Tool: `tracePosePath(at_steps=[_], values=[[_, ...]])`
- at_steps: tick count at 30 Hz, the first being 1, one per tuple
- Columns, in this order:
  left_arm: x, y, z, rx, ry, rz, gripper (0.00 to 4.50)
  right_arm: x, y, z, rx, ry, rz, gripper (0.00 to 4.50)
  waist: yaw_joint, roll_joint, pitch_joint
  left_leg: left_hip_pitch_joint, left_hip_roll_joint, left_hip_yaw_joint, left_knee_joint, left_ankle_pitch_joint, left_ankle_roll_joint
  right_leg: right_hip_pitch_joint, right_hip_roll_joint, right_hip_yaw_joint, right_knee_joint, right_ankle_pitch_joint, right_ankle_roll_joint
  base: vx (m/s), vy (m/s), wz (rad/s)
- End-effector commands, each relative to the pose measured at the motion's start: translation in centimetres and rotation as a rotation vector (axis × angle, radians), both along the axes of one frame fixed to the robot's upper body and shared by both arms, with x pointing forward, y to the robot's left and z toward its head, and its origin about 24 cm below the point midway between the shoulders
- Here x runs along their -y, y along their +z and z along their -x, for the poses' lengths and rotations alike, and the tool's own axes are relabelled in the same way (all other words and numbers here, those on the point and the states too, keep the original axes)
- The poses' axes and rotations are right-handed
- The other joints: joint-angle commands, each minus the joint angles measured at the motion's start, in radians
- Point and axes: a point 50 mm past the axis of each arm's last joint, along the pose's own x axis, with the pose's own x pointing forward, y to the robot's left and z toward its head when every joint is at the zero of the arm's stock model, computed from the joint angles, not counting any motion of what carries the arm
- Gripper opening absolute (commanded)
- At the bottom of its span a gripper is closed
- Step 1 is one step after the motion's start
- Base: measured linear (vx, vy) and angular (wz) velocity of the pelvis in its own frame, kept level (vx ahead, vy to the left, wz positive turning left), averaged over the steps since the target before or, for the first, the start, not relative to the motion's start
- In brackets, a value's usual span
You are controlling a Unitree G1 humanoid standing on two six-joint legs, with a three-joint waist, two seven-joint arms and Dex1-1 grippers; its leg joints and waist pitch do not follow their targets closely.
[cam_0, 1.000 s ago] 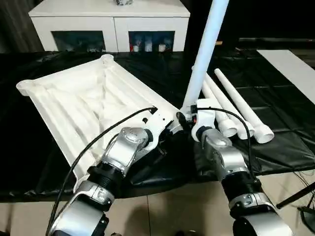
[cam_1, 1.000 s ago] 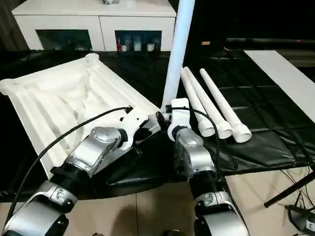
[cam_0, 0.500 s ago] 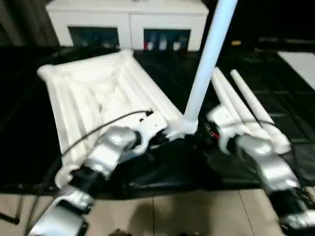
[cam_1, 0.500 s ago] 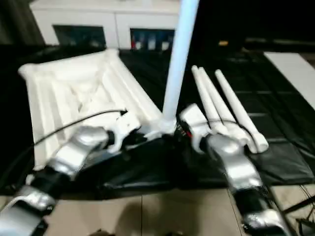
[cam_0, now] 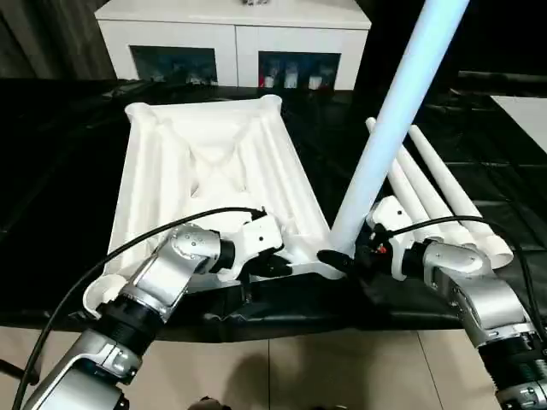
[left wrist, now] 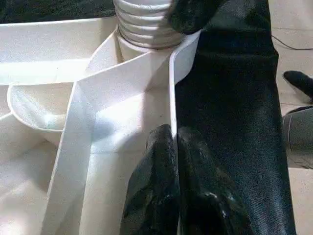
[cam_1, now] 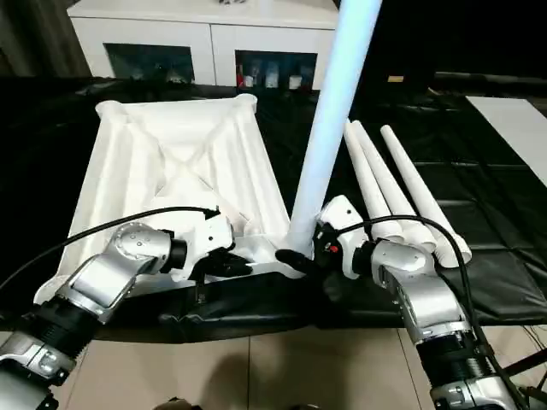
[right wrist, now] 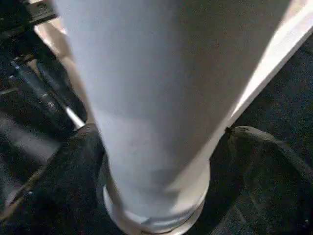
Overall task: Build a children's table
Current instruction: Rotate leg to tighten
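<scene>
The children's table's white tabletop (cam_0: 205, 171) lies upside down on the black cloth, ribs and X-brace facing up. One white leg (cam_0: 385, 128) stands in its near right corner socket and leans up to the right; its ribbed end (left wrist: 144, 24) sits in the socket. My left gripper (cam_0: 282, 266) is shut on the tabletop's thin rim beside that socket, its fingers (left wrist: 161, 186) pressed together. My right gripper (cam_0: 342, 258) is open, with its fingers (right wrist: 73, 161) close on either side of the leg's foot. Three loose legs (cam_0: 436, 188) lie side by side just right of it.
A white cabinet (cam_0: 231, 43) stands behind the cloth-covered surface (cam_0: 68, 154). A flat white board (cam_1: 513, 120) lies at the far right. The surface's front edge runs just under my forearms, with tiled floor (cam_0: 299, 376) below. A black cable (cam_0: 128, 248) arcs over my left forearm.
The view has shifted. The tabletop has turned relative to the loose legs, and the standing leg leans further right. My right forearm has swung out to the right, its jaws wider round the leg.
</scene>
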Motion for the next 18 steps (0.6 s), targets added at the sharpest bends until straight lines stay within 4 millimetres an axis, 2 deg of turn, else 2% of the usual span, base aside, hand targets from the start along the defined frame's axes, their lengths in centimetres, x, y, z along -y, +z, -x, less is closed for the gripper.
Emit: tracePosePath(at_steps=[1,7,12,16,17,18], values=[[0.81,1.34,0.09,0.059,-0.057,0.029,0.00,0.37,-0.26,0.29,-0.017,0.010,0.019,3.83,0.000,-0.003,-0.068,0.017,0.056,-0.024,-0.081,-0.289,0.017,0.046,-0.066,0.051,-0.070,-0.362,-0.184,0.000,0.000,0.00],[0.65,1.21,0.07,0.058,-0.054,0.020,0.00,0.58,-0.60,0.57,-0.030,0.034,0.053,3.33,-0.001,-0.002,-0.071,0.015,0.056,-0.022,-0.078,-0.260,0.029,0.048,-0.065,0.052,-0.065,-0.311,-0.201,0.000,0.000,0.00],[0.61,1.17,0.07,0.056,-0.053,0.018,0.00,0.40,-0.69,0.45,-0.031,0.031,0.049,2.90,-0.001,-0.002,-0.070,0.015,0.056,-0.023,-0.078,-0.263,0.031,0.047,-0.065,0.050,-0.068,-0.337,-0.194,0.000,0.000,0.00],[0.61,1.18,0.04,0.055,-0.052,0.019,0.00,0.16,-0.58,0.17,-0.028,0.001,0.007,2.76,-0.003,-0.002,-0.070,0.015,0.056,-0.024,-0.079,-0.276,0.026,0.047,-0.066,0.050,-0.069,-0.352,-0.190,0.000,0.000,0.00],[0.67,1.15,-0.20,0.047,-0.014,0.034,0.00,-0.15,-0.57,-0.40,-0.026,-0.072,-0.060,2.72,-0.004,-0.002,-0.070,0.016,0.056,-0.024,-0.079,-0.279,0.025,0.046,-0.066,0.050,-0.070,-0.357,-0.189,0.000,0.000,0.00],[0.67,1.15,-0.20,0.047,-0.014,0.034,0.00,-0.15,-0.57,-0.40,-0.026,-0.072,-0.060,2.72,-0.005,-0.002,-0.069,0.016,0.056,-0.024,-0.079,-0.281,0.023,0.045,-0.066,0.049,-0.071,-0.361,-0.190,0.000,0.000,0.00]])
